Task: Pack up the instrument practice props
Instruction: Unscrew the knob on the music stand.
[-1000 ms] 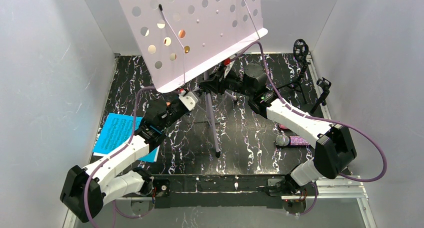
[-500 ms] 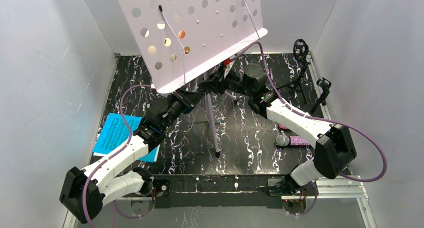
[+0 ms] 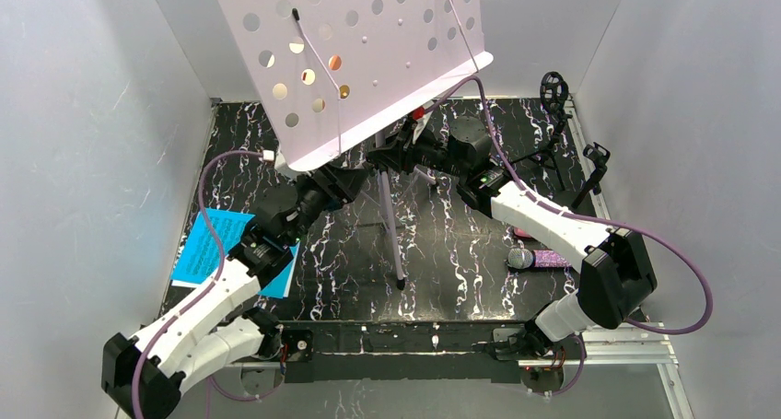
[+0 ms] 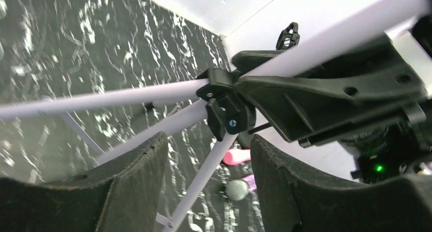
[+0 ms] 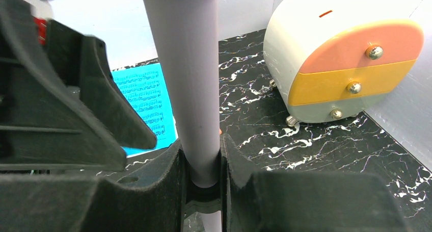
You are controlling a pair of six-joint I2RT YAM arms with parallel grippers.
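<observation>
one lilac music rack (image 3: 368, 51), long axis upright, pole (image 5: 183, 79) tight within right gripper (image 5: 201, 163); left gripper (image 4: 209, 163) wide, empty

The music rack (image 3: 368, 60) stands centrally, sheet music (image 3: 210, 239) to its left, microphone (image 3: 537, 258) right.

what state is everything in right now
rack, upright, legs spread
right pincer, shut on rack
left pincer, open, by rack's legs
sheet music, lying flat
purple mic, lying down
pink mic, lying down, partly hidden
far tripod, upright
near tripod, upright
drawer box, drawers shut
</observation>
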